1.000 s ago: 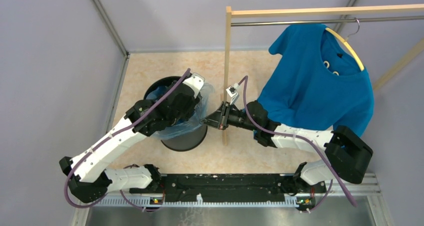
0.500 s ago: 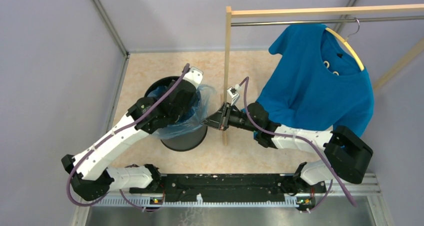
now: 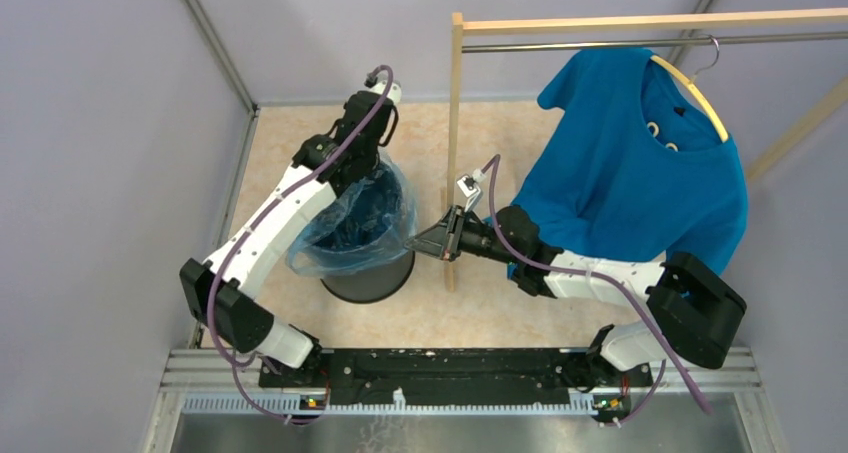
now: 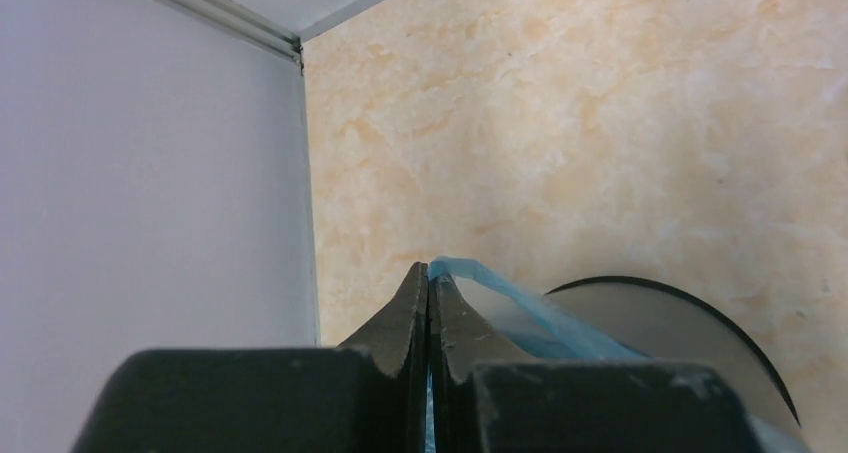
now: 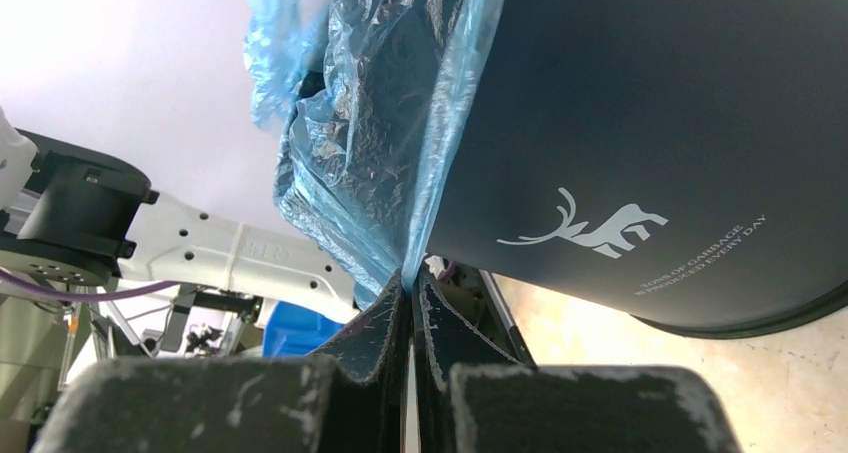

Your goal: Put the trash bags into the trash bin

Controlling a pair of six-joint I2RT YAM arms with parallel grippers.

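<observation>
1. Clearly printed in white on the side wall of the black, round, tapered plastic trash bin [image 5: 650, 103]: a stag silhouette [image 5: 585, 228]. Under it, small lettering [image 5: 700, 258] reading "TONS OF GARBAGE", then a second line ending "PRODUCED EVERY DAY".
2. Draped in and over the bin's mouth: the thin, crinkly, translucent light-blue plastic trash bag [image 3: 350, 228]. Lines the inside, bulges past the rim on the near-left, and hangs down the bin's right wall.
3. Reaching from the near-left of the bin across to its far rim: the white-and-black left arm [image 3: 270, 223], wrist raised above that rim and pointing down. Left gripper [image 4: 428, 273] closed tight on the bag's edge, with blue film coming out between the black fingers close to the far rim.
4. Stretched in low from the right of the bin: the right arm [image 3: 580, 268], forearm roughly level. Right gripper [image 5: 412, 273] pinched shut on the bag's hanging edge, just beside the bin's right wall and below the rim.
5. Under the bin: a beige marbled surface [image 3: 500, 303]. Behind and to the left of the bin: plain pale lilac walls [image 3: 100, 123], meeting in a corner edged with a metal strip.
6. Just right of the bin: the upright post of a light wooden rack [image 3: 456, 123]. Farther right, well apart from the bin: an opaque blue T-shirt [image 3: 630, 173] on a pale curved hanger [image 3: 690, 93], hooked over the rack's metal rail.
</observation>
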